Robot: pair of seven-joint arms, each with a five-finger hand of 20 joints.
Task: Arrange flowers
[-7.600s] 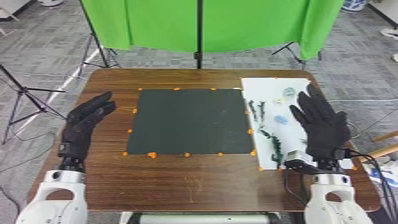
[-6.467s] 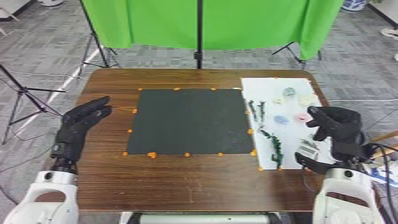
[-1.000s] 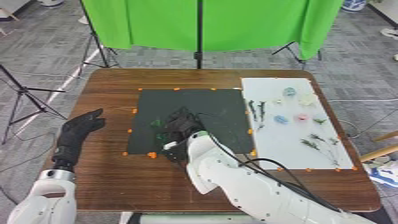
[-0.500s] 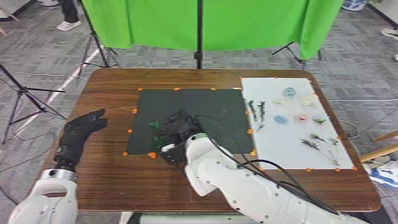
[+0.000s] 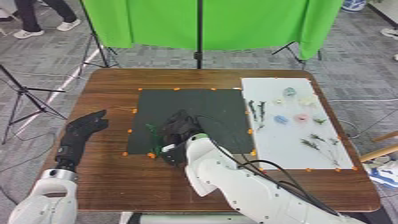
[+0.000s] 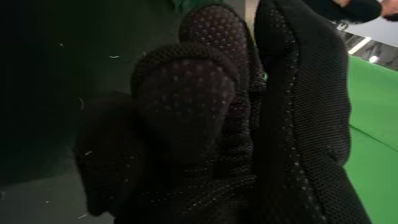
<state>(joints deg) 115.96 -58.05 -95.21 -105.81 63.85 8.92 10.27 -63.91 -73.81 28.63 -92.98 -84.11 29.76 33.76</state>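
The white sheet [image 5: 277,150] at right carries the loose flowers and stems. Its far half holds a blue-green flower [image 5: 290,92], a pale yellow flower [image 5: 307,100], a blue flower [image 5: 281,119] and a pink flower [image 5: 302,117]. Two dark green stems [image 5: 261,112] lie side by side along its left edge. Thin leafy sprigs [image 5: 310,144] lie in its near right portion.

The dark board [image 5: 226,102] carries one green sprig [image 5: 152,136], located near the left edge, between that edge and the right hand [image 5: 180,128]. The right hand is over the board's near left portion, its arm entering from the near right. In the right wrist view its fingers are curled and close together; contact with the sprig cannot be determined.

The left hand [image 5: 82,131] is over the left margin of the table [image 5: 160,190], apart from the board. Its fingers are relaxed, slightly bent and together.

Orange tabs [image 5: 152,155] mark the board's perimeter. The board's right edge runs just beside the sheet's left edge. A narrow wood margin lies beyond the board's far edge; a wider one lies on the near side. Between the two hands, a strip of wood and the board's left edge separate them.
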